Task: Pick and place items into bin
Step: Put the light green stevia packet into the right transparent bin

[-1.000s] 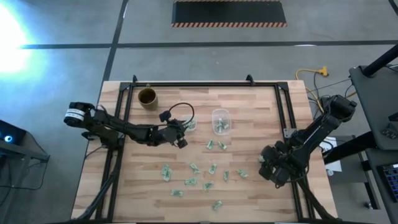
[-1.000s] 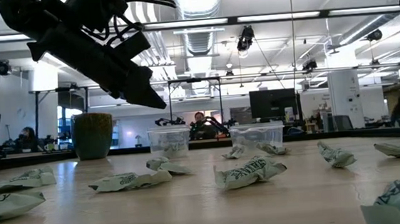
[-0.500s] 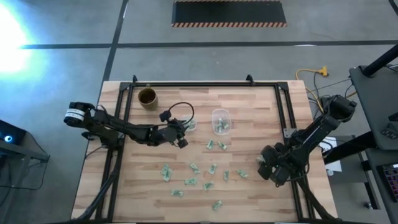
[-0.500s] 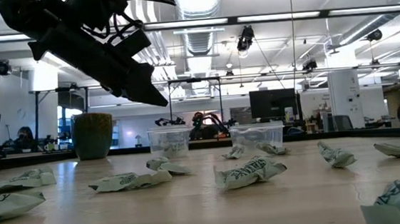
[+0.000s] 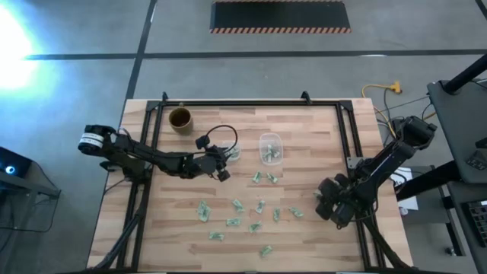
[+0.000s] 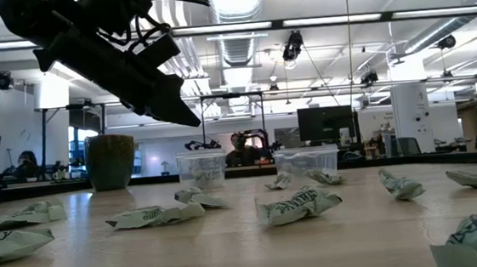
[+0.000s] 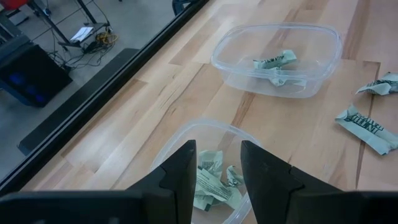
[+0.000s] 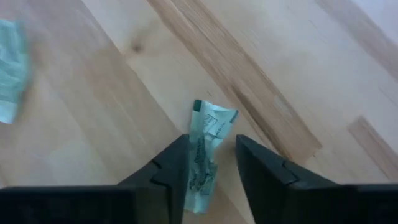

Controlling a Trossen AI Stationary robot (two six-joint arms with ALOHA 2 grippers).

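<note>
Several small green-and-white wrapper pieces (image 5: 251,207) lie scattered on the near half of the wooden table. Two clear plastic tubs stand farther back. My left gripper (image 7: 217,171) hovers open above the left tub (image 7: 186,140), which holds a few pieces (image 7: 211,180). The right tub (image 7: 277,56) holds two more. My right gripper (image 8: 211,165) is open near the table's right edge, low over the wood. One piece (image 8: 208,140) lies flat on the table between its fingers. My right gripper comes from above with a finger on each side of the piece's near end (image 8: 200,180). That end lies close against one finger (image 8: 174,165); whether they touch, I cannot tell. The piece rests flat on the table.
A brown round cup (image 5: 180,119) stands at the far left corner. A black frame rail (image 5: 243,104) runs along the table's far edge and sides. Bare wood lies between the tubs (image 5: 270,147) and the far rail. People and desks show in the room behind.
My right arm has sunk a little toward the table. The left arm stays over its tub, and the pieces lie where they were.
</note>
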